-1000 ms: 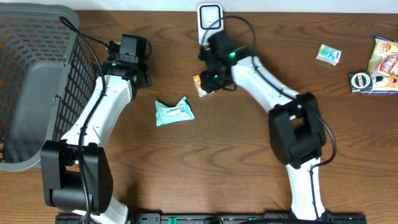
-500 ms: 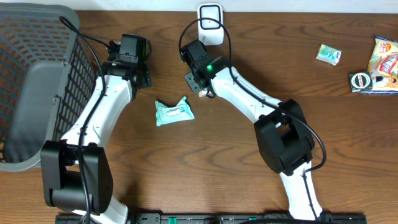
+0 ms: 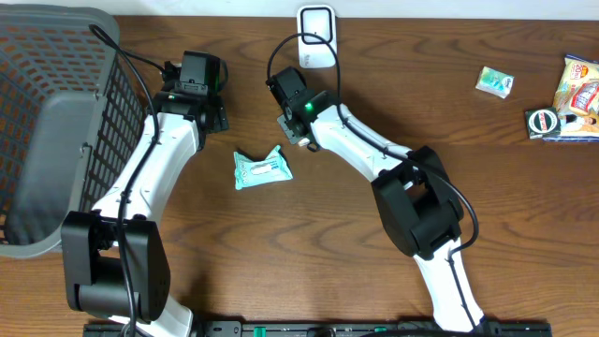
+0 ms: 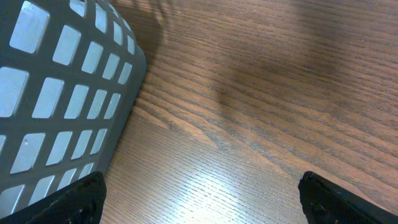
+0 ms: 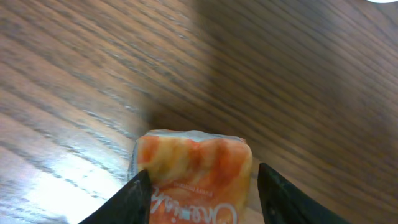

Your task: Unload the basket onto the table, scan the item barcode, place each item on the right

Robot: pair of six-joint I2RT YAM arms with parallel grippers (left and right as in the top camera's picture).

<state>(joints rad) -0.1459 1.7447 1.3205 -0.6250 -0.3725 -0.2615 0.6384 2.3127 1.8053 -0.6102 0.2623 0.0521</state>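
Being counted: two arms, one grey basket (image 3: 56, 140), one white scanner (image 3: 316, 23), one teal packet (image 3: 262, 169), one green-white sachet (image 3: 493, 81), one round dark tin (image 3: 541, 122), one yellow snack bag (image 3: 580, 84).

One orange packet (image 5: 194, 165) is lying under the part-open fingers of the right gripper (image 5: 202, 196), upper centre, below the scanner.

The left gripper (image 4: 202, 199) is being held wide apart, nothing in it, beside the basket wall.

Open tabletop is being shown across the lower right of the brown wood-grain table (image 3: 524, 225).
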